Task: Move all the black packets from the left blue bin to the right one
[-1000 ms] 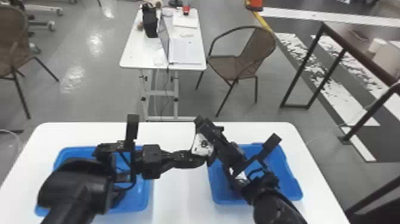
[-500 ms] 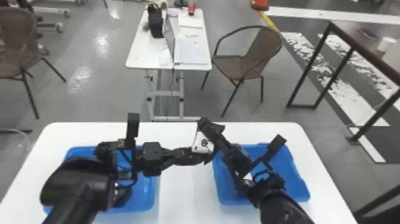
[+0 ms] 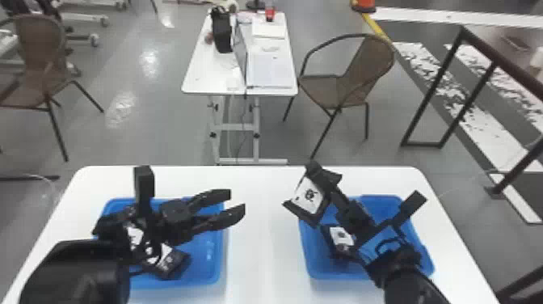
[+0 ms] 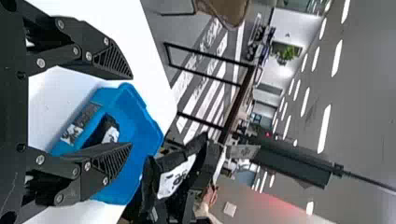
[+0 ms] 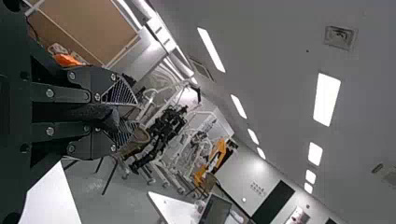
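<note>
1. Had the black, two-fingered left gripper (image 3: 238, 204) spread apart, with nothing between its flat tips.
2. Pointed those tips toward the right arm, past the edge of the left blue plastic bin (image 3: 210, 267) and above the smooth white table (image 3: 262, 242).
3. Had the black, two-fingered right gripper (image 3: 317, 172) pinched tight on a flat black packet (image 3: 309, 196) with a white label and a dark picture on it.
4. Held that packet up high, to the right of the left gripper's tips, near but not touching, with the white label turned toward the left gripper.
5. Had the left blue plastic bin under the back part of the left gripper and its arm.
6. Saw a dark packet with white patches (image 3: 173, 262) in that bin, partly hidden under the left arm. Could not tell how many lay there.
7. Had the right blue plastic bin (image 3: 331, 275) under the right gripper's back part and its arm.
8. Saw a black packet with a white square label (image 3: 342, 238) in that bin, just under the right gripper and partly covered by it.
9. Saw a small white table (image 3: 206, 77) and a brown woven chair (image 3: 369, 56) well beyond both grippers.
</note>
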